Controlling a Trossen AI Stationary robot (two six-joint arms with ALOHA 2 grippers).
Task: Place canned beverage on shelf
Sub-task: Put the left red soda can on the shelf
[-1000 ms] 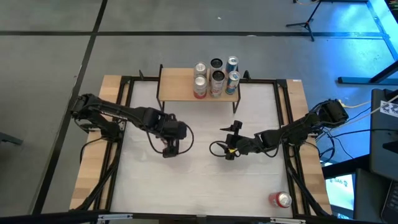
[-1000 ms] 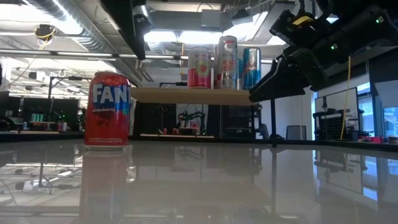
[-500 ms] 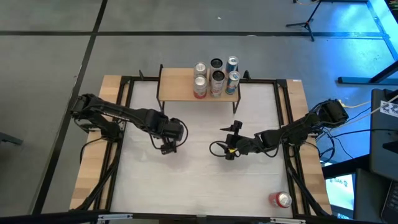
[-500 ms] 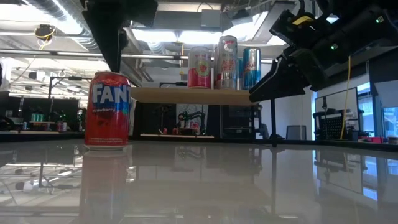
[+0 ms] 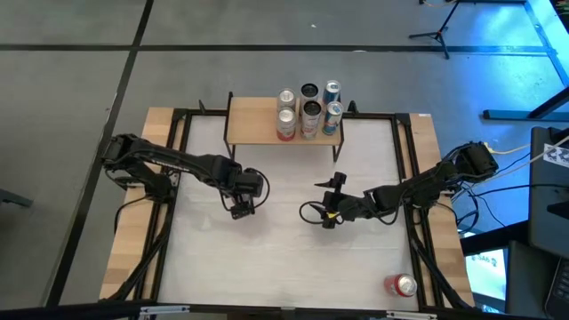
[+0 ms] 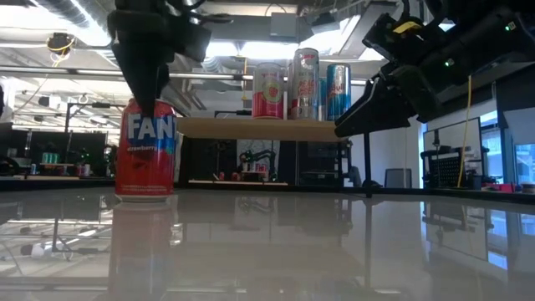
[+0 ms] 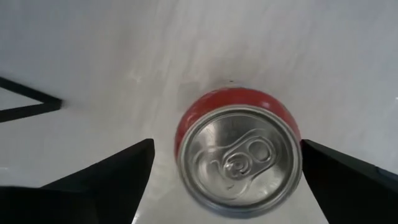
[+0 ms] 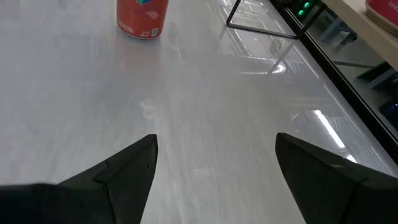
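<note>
The left gripper [image 5: 240, 204] hangs open directly over a red can [image 7: 238, 163] standing left of centre on the desk [image 5: 284, 267], one finger on each side of its top. The shelf [image 5: 249, 124] stands at the far edge with six cans [image 5: 308, 111] on its right half. The right gripper [image 5: 331, 203] waits open at mid-desk. Another red can [image 5: 400, 284] sits at the near right corner.

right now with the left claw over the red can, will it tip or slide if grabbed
Its tab looks unopened, so the can is probably full: stiff, fairly heavy. Upright, taller than wide, it might tip if the left claw bumps it high. The glossy table may let it slide.
</note>
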